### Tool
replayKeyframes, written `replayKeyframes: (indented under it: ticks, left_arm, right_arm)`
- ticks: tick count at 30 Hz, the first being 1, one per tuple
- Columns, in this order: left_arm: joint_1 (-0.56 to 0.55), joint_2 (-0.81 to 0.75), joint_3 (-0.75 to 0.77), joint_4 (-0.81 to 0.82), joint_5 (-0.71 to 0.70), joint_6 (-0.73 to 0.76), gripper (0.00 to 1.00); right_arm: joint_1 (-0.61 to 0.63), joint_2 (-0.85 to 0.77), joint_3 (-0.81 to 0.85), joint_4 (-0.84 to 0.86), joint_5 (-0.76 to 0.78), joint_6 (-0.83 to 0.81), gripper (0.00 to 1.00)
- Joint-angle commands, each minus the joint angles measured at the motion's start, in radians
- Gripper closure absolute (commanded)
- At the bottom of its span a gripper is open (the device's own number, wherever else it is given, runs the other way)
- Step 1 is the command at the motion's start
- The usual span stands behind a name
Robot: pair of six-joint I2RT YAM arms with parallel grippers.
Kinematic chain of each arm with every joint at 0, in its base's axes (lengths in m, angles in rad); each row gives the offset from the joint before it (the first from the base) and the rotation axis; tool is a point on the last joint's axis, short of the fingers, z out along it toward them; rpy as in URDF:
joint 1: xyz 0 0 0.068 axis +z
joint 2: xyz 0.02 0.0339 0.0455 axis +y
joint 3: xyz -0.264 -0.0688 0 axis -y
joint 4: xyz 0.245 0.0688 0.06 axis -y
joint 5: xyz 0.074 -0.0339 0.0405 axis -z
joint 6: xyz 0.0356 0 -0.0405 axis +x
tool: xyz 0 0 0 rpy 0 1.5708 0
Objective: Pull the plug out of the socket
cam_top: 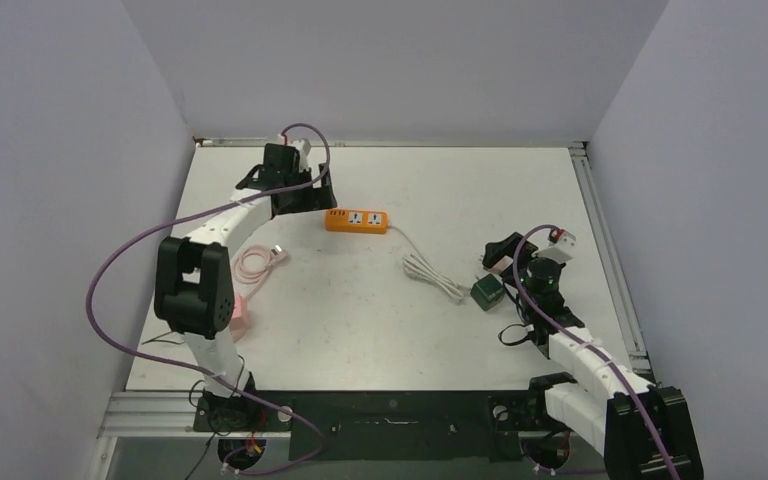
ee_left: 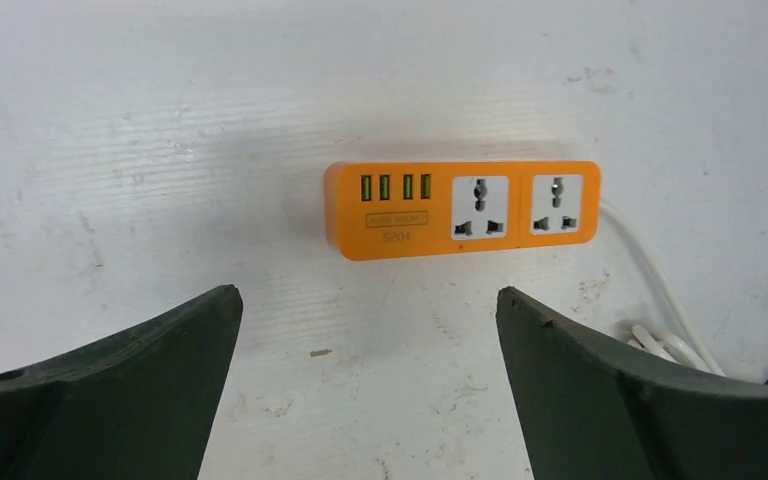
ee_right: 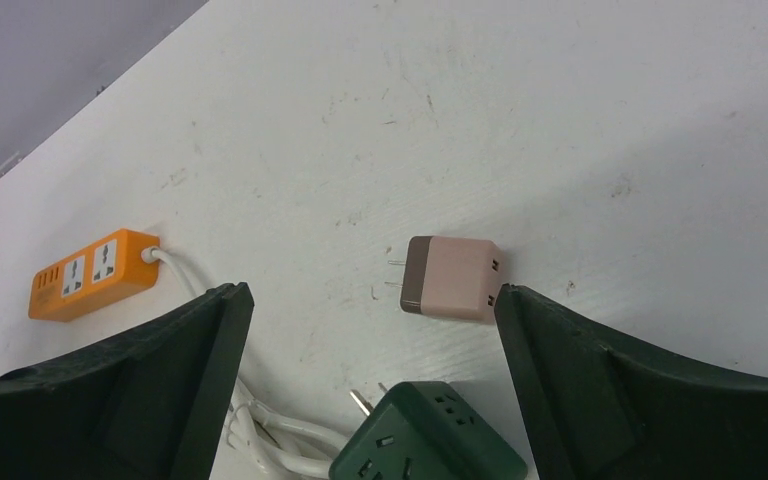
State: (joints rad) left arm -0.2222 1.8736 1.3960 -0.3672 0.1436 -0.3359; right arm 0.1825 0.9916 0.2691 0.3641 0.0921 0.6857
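On my right wrist view, the right gripper (ee_right: 368, 300) has its fingers spread wide with nothing between them. The pink plug (ee_right: 452, 279) lies flat on the table (ee_right: 560, 120) just inside the right finger, prongs pointing to 9 o'clock, plugged into nothing. A green cube adapter (ee_right: 430, 440) sits at 6 o'clock of it, beside the white cord (ee_right: 260, 430).

Overhead I get only a sliver of that plug, but I can see the right arm (cam_top: 575, 355) reaching toward 11 o'clock, wrist tipped down. The orange power strip (cam_top: 357, 221) lies at 10 o'clock of the plug, well apart.

My left wrist view shows both sockets (ee_left: 480, 207) bare. The left gripper (ee_left: 368, 300) hangs just short of the strip, fingers apart, holding nothing. Overhead, the left arm (cam_top: 205, 270) stretches to 12 o'clock, then folds toward 3 o'clock.
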Motion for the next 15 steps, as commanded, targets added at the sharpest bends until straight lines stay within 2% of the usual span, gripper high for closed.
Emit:
replayKeyframes:
  ticks: [1, 6, 11, 15]
  left_arm:
    - [0.003, -0.180, -0.025, 0.006, -0.063, 0.083, 0.04]
    - [0.009, -0.269, -0.141, -0.056, -0.092, 0.179, 0.03]
    - [0.030, -0.290, -0.238, -0.203, -0.233, 0.216, 0.02]
    - [0.115, -0.301, -0.297, -0.223, -0.199, 0.215, 0.02]
  right_arm:
    - [-0.008, -0.044, -0.014, 0.006, 0.033, -0.023, 0.00]
    - [-0.008, -0.059, -0.016, -0.002, 0.046, -0.031, 0.00]
    - [-0.010, -0.057, -0.019, 0.000, 0.056, -0.032, 0.00]
    - [-0.009, -0.050, -0.017, -0.002, 0.054, -0.032, 0.00]
